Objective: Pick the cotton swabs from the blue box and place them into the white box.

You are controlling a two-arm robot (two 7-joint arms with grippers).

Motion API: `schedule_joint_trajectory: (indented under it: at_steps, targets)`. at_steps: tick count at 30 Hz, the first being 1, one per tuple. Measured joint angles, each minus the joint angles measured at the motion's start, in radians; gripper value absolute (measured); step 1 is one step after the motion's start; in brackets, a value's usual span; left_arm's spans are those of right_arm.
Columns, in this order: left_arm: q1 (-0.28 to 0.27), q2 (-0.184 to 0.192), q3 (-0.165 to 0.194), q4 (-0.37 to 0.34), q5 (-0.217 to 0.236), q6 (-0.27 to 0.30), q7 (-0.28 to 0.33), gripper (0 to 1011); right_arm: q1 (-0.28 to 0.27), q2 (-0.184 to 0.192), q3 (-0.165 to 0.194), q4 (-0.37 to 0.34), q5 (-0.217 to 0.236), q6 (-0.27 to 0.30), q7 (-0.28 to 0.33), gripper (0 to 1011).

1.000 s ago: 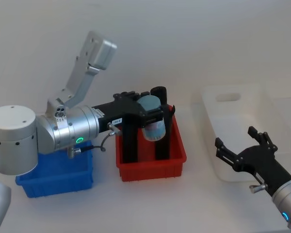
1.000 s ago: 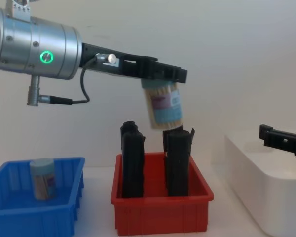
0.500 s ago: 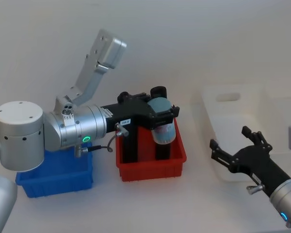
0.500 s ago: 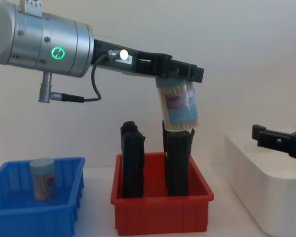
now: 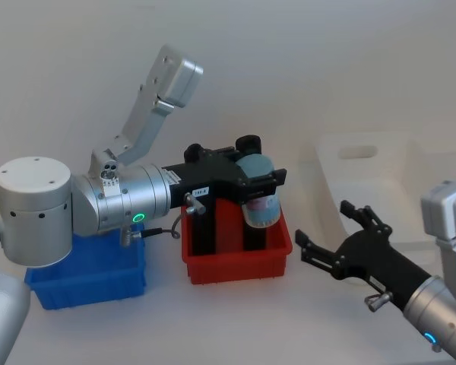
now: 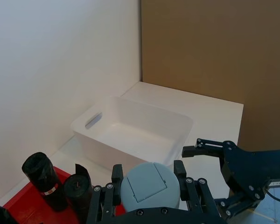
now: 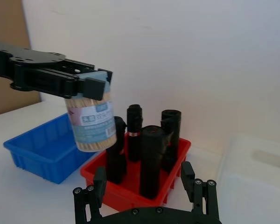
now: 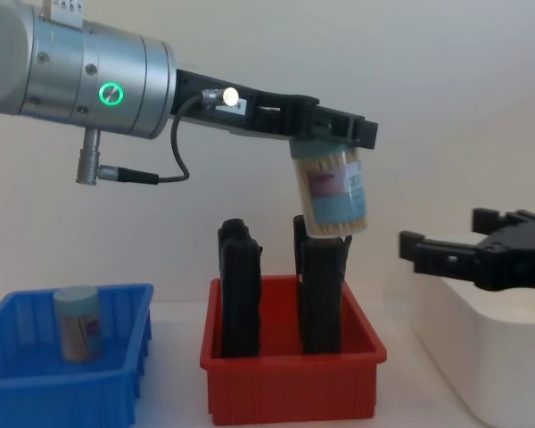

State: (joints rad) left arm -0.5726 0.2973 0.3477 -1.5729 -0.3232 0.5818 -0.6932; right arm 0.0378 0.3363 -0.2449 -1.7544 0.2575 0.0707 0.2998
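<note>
- The left gripper (image 8: pixel 334 134) reaches out level from the left. Its fingers are clenched on the pale lid of a jar of cotton swabs (image 8: pixel 335 194).
- The jar hangs below those fingers, slightly tilted and resting on no surface.
- Directly under the left fingers is the red bin (image 8: pixel 290 392), with tall black upright objects (image 8: pixel 239 290) standing in it.
- In the chest view the jar's base is just over the top of the right-hand black object. Whether the two touch cannot be told.
- The right gripper (image 5: pixel 323 230) hovers to the right of the red bin. Its fingers are spread wide and hold nothing, and the tips point toward the held jar.
- Open air lies between the right fingertips and the jar. In the chest view those tips are lower than the left fingers, about level with the jar's base.
- The white box (image 8: pixel 455 339) sits on the table behind and below the right gripper's fingers. Its left rim lies just beyond the red bin's right wall, and its top is open.
- The blue box (image 8: pixel 71 383) is well back from the left fingers, under the left arm's silver forearm and beside the red bin's left wall.
- A second jar of cotton swabs (image 8: pixel 78 323) stands upright in the blue box, apart from its right wall.
- Bare table (image 5: pixel 235 319) runs along the front edges of both coloured bins, below and in front of both sets of fingers.
</note>
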Motion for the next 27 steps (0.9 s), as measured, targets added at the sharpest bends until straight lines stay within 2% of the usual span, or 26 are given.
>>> schedule_joint_trajectory:
  at_steps: [15, 21, 27]
  targets:
    - [-0.002, -0.001, 0.002, 0.001, 0.000, 0.002, -0.005, 671, 0.080, -0.044, -0.043, 0.027, -0.057, 0.053, 0.179, 1002]
    - [-0.002, -0.002, 0.002, 0.001, 0.000, 0.002, -0.005, 671, 0.127, -0.071, -0.058, 0.058, -0.085, 0.076, 0.228, 1002]
    - [-0.003, -0.002, 0.002, 0.002, 0.000, 0.002, -0.006, 671, 0.155, -0.084, -0.065, 0.074, -0.100, 0.087, 0.250, 1002]
